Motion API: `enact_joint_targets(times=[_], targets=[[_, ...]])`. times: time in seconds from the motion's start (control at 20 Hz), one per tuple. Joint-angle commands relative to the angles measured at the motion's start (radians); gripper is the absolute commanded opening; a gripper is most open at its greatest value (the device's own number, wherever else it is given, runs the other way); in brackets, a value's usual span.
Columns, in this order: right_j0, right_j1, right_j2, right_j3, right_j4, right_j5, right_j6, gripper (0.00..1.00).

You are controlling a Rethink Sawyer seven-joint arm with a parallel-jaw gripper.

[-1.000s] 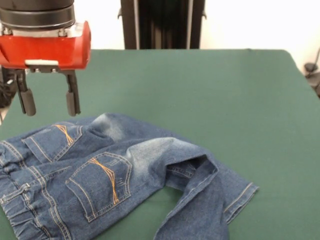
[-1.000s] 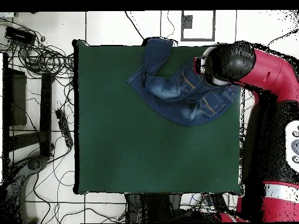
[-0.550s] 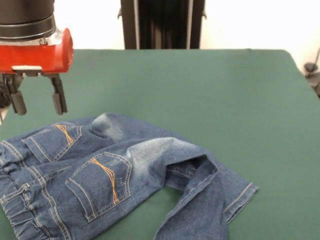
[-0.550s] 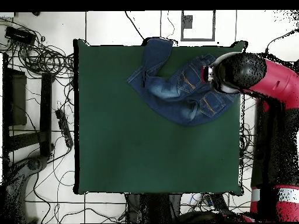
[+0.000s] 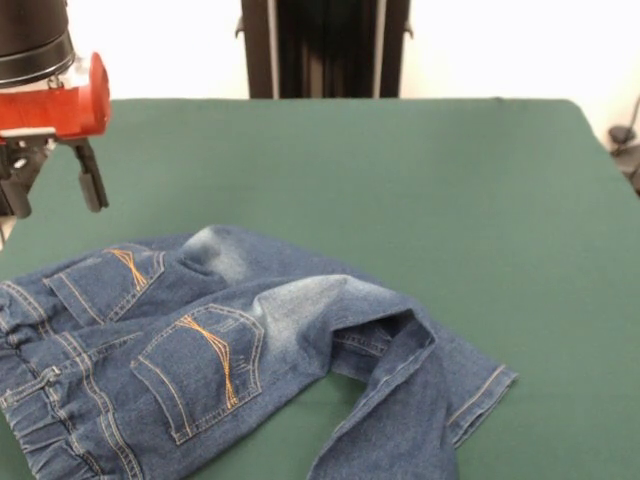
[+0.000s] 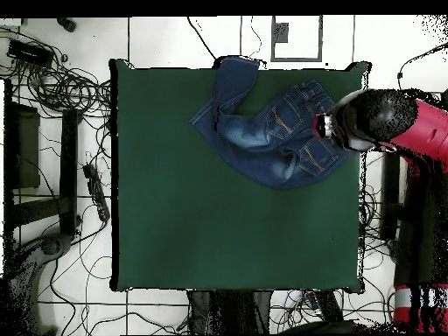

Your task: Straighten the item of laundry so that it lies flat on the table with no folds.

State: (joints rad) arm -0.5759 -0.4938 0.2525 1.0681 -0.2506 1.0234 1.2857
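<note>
The jeans (image 5: 230,350) lie crumpled at the counter's (image 5: 420,190) 7 o'clock in the front view, back pockets up, one leg folded over itself. The tool (image 5: 55,185) hangs at 10 o'clock, above the cloth and clear of the denim, fingers spread wide, empty.

White tile floor (image 6: 157,39) with dark grout lines. Tangled black cables (image 6: 66,83) by one side of the table, power strip (image 6: 94,188) among them. Dark rack (image 6: 35,162) beyond. Pale wall (image 5: 500,45), black post (image 5: 325,48) against it.
</note>
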Motion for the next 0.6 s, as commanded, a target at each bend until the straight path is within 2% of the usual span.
enact_joint_targets(times=[0.05, 0.25, 0.6], targets=[[-0.006, 0.027, 0.168, 0.197, -0.047, 0.000, -0.335, 1.00], [-0.050, 0.016, 0.234, 0.260, -0.043, -0.112, -0.361, 1.00], [-0.067, 0.020, 0.257, 0.261, -0.087, -0.129, -0.353, 1.00]])
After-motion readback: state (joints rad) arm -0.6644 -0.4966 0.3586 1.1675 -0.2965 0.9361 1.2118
